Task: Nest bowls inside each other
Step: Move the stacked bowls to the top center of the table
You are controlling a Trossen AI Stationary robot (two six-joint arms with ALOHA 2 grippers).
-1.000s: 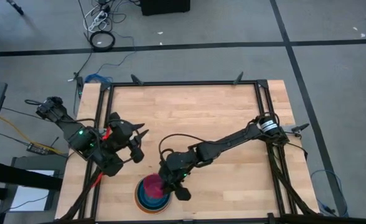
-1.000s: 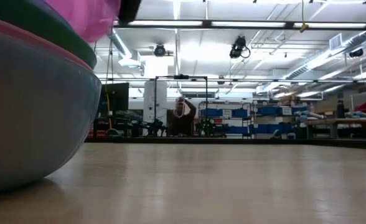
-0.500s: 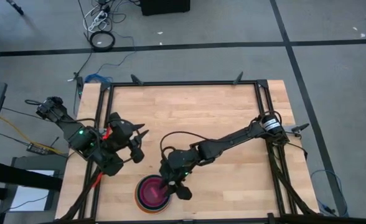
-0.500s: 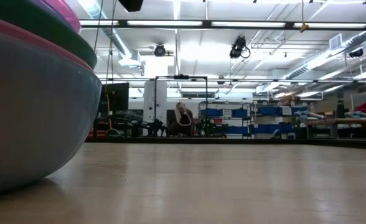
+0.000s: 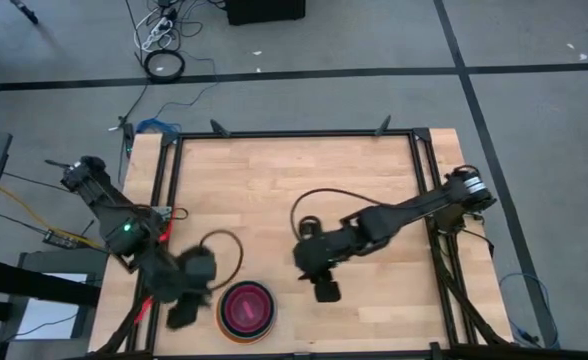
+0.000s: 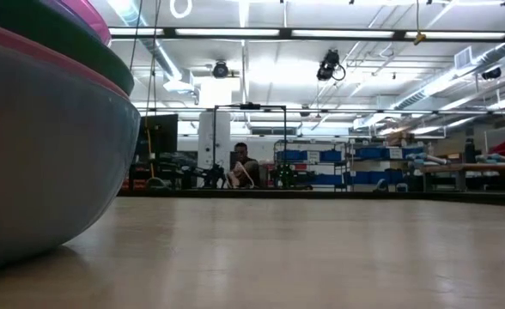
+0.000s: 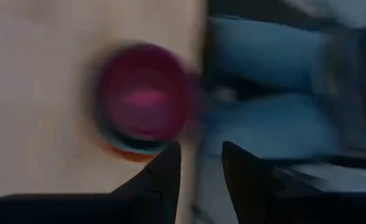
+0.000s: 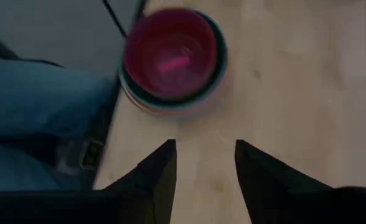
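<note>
Wooden table [image 5: 304, 190] — grey taped floor [image 5: 304, 95] around.

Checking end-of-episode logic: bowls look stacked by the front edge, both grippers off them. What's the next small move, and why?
Probably back the right arm away and bring the left gripper in towards the stack. The bowls sit as one nested stack with a magenta-red one innermost, and no loose bowl shows on the table. The right gripper is open, empty and clear of the stack; the left gripper, also open and empty, hangs just beside it.

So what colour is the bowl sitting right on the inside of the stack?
Magenta-red. The innermost bowl shows best in the right wrist view.
</note>
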